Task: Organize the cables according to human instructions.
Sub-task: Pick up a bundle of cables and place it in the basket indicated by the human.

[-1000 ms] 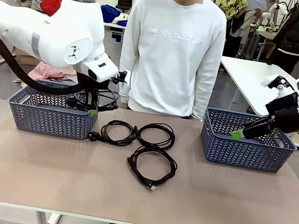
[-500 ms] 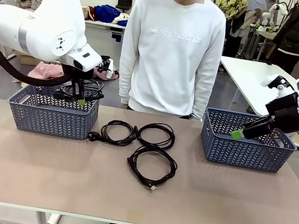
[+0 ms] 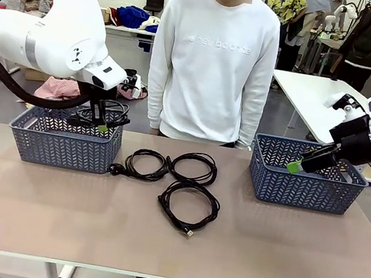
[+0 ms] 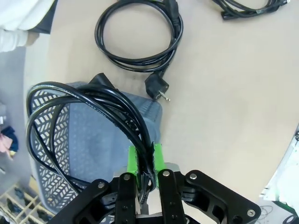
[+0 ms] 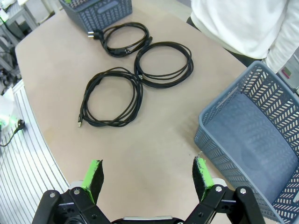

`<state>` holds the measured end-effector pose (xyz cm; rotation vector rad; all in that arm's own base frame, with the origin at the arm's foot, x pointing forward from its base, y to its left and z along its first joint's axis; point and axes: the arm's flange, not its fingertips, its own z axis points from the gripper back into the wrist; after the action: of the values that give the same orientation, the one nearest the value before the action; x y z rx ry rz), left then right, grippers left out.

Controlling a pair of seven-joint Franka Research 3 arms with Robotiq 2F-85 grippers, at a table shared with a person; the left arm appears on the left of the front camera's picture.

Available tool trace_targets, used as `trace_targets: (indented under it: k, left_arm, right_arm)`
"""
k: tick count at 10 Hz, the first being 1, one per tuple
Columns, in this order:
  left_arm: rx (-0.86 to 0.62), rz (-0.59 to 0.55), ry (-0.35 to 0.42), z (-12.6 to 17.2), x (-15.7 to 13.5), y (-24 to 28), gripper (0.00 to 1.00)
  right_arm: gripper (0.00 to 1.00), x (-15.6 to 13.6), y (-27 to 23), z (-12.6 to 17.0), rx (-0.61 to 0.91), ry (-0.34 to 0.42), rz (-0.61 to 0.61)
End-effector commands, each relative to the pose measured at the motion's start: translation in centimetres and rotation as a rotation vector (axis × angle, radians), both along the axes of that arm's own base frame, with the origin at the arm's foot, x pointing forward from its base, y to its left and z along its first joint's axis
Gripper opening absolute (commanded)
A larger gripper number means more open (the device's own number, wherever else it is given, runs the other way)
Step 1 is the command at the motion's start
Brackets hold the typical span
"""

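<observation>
My left gripper (image 3: 102, 127) is shut on a coiled black cable (image 3: 100, 110) and holds it just above the left blue basket (image 3: 64, 143). In the left wrist view the green fingertips (image 4: 133, 159) pinch the cable's loops (image 4: 79, 105) over that basket (image 4: 86, 154). Three more cables lie on the table: one with a chunky plug (image 3: 142, 164), one beside it (image 3: 194, 166), and one with a small silver connector (image 3: 188, 206). My right gripper (image 3: 299, 166) hangs open over the right blue basket (image 3: 304, 185), nothing between its fingers (image 5: 93, 175). The human (image 3: 215, 59) stands at the far edge, arms down.
The right wrist view shows the three table cables (image 5: 112, 95) left of the right basket (image 5: 252, 135), whose inside is bare. A white table (image 3: 317, 96) and other people stand behind on the right. The table's near half is free room.
My left arm has swung left and back with the cable, bringing it from the basket's right end to over the basket. The right arm and the three table cables have not moved.
</observation>
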<state>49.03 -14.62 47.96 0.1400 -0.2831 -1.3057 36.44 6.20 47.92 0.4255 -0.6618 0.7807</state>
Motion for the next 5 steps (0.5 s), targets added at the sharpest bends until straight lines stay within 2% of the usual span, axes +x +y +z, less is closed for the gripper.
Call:
trace_targets:
  k: [1,2,3,5]
  left_arm:
    - [0.010,0.006,-0.012,0.4,-0.2,0.4,0.00]
    - [0.010,0.006,-0.012,0.4,-0.2,0.4,0.00]
    - [0.000,-0.001,0.000,0.0,0.0,-0.1,0.15]
    - [0.008,-0.025,0.002,-0.1,0.6,2.1,0.15]
  right_arm:
    - [1.00,0.2,-0.1,-0.1,0.015,-0.006,0.014]
    - [1.00,0.2,-0.1,-0.1,0.015,-0.006,0.014]
    - [1.00,0.2,-0.1,-0.1,0.015,-0.006,0.014]
    - [1.00,0.2,-0.1,-0.1,0.015,-0.006,0.014]
